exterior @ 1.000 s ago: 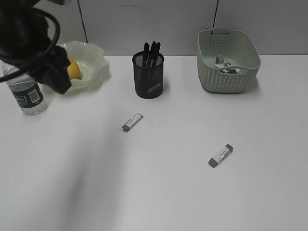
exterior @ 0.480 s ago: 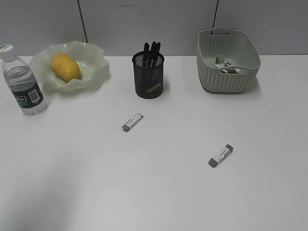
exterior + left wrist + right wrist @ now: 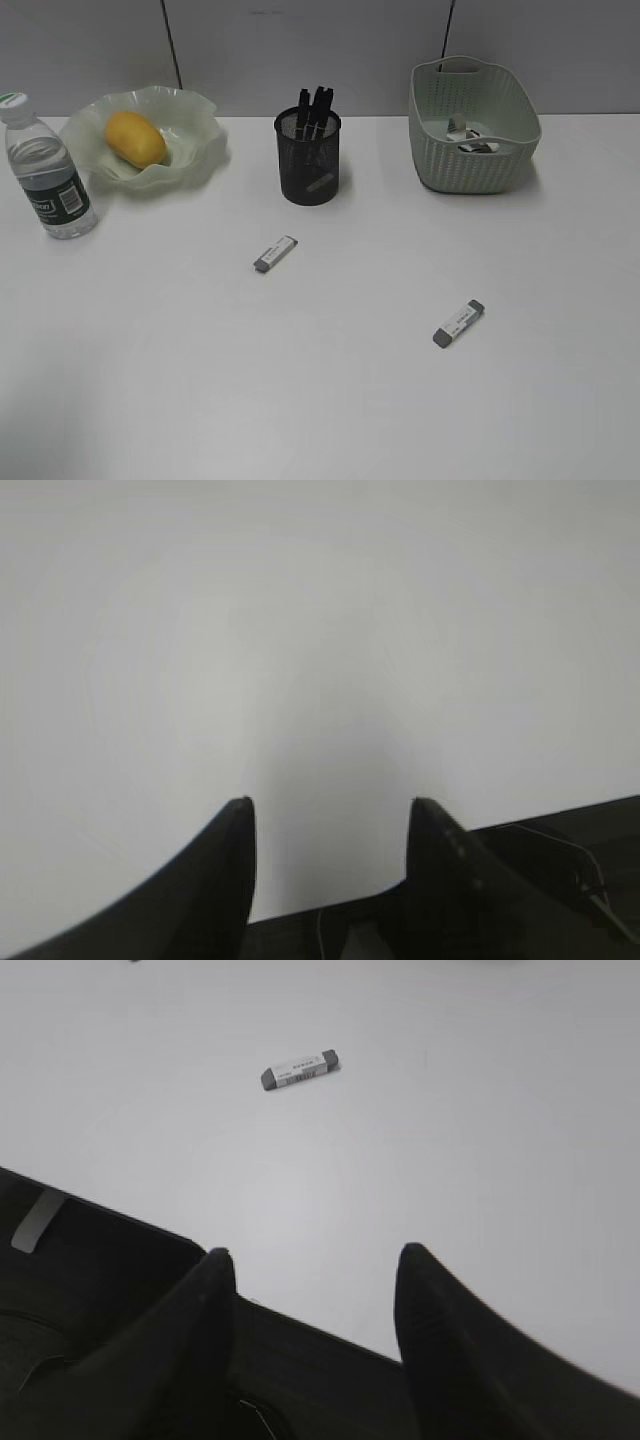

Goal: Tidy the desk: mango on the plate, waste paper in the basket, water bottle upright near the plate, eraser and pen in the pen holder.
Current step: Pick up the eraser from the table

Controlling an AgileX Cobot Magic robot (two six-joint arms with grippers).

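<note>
Mango (image 3: 136, 139) lies in the plate (image 3: 196, 118) at the back left of the desk (image 3: 330, 400), the water bottle (image 3: 47, 168) stands upright just beside that plate, and the waste paper (image 3: 468, 136) sits inside the basket (image 3: 474, 164) at the back right. Pens (image 3: 314, 110) stand in the pen holder (image 3: 308, 158) between them. What remains, by my reading, is two erasers lying flat in the open: the nearer-left eraser (image 3: 275, 253) a little in front of the pen holder, and the right eraser (image 3: 459, 323) well apart from it toward the front.

Neither arm shows in the exterior view. The left hand (image 3: 330, 805) hangs over bare desk with its fingers parted and nothing between them; the right hand (image 3: 312, 1252) is likewise parted and empty (the right eraser (image 3: 299, 1070) lies ahead of it, clear of the fingers).

The risks lie in the pick. Each eraser is low and slim, so fingers closing too high could slip over it or skid it across the smooth desk. A careless drop could also catch the standing pens or tip the light pen holder.
</note>
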